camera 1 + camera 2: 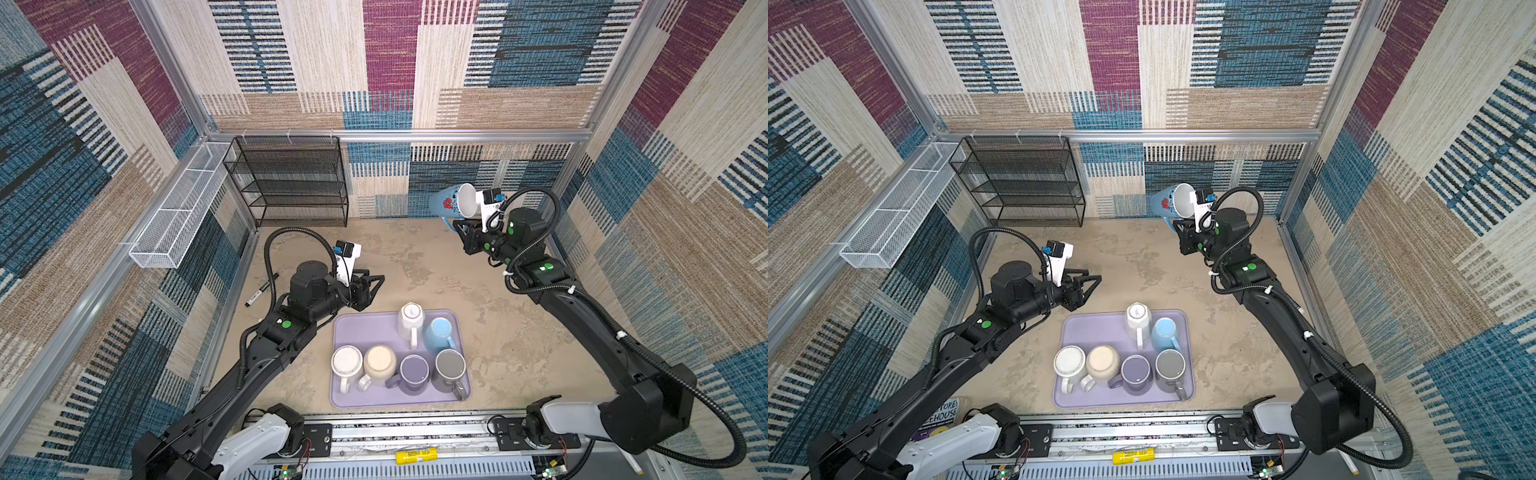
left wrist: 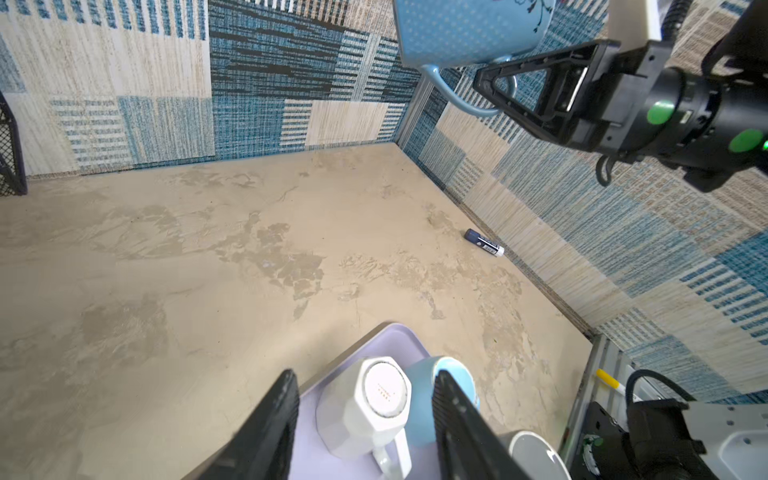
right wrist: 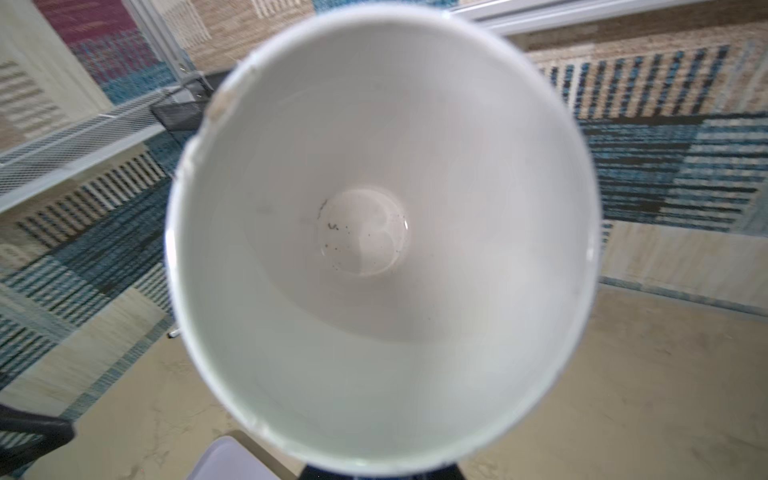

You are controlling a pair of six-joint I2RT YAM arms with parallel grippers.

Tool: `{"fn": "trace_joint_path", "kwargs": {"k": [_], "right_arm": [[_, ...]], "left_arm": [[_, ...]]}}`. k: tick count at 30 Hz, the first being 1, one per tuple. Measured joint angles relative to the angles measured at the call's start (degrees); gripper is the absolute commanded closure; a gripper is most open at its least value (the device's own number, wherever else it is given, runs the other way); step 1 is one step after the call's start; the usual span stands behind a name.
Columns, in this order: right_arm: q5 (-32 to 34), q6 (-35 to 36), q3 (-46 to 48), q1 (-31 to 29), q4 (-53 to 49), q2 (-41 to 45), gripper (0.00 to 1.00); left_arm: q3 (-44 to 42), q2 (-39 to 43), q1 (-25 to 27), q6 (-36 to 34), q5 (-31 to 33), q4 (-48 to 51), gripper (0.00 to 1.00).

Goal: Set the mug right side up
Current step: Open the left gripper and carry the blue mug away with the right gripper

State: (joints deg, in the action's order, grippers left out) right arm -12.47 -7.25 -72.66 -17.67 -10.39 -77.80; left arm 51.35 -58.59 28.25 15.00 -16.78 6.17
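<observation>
Clamping the blue mug (image 1: 451, 202) by its handle in the right gripper (image 1: 459, 226).
Tipped sideways just above those jaws, mouth facing back over them; left gripper (image 1: 372, 277) jaws apart, empty.

left claw (image 1: 374, 278) parted, raised | right claw (image 1: 457, 225) clamped, raised high

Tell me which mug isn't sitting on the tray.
The flowered blue mug: the right claw holds it by the handle in the air, tipped sideways. The rest stand on the purple tray.
</observation>
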Motion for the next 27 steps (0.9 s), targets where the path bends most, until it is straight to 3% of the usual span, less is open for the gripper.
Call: {"fn": "trace_joint_path", "kwargs": {"k": [19,27], "right_arm": [[11.37,6.27,-16.00,12.72,-19.10,-18.01,1.00],[15.74,9.38,-28.59,16.65,-27.04,-29.42,1.00]], "left_arm": [[0.94,-0.09,0.04,-1.25,3.34,6.45,0.47],[0.94,0.81,0.07,-1.46,4.42,8.22,0.47]]}}
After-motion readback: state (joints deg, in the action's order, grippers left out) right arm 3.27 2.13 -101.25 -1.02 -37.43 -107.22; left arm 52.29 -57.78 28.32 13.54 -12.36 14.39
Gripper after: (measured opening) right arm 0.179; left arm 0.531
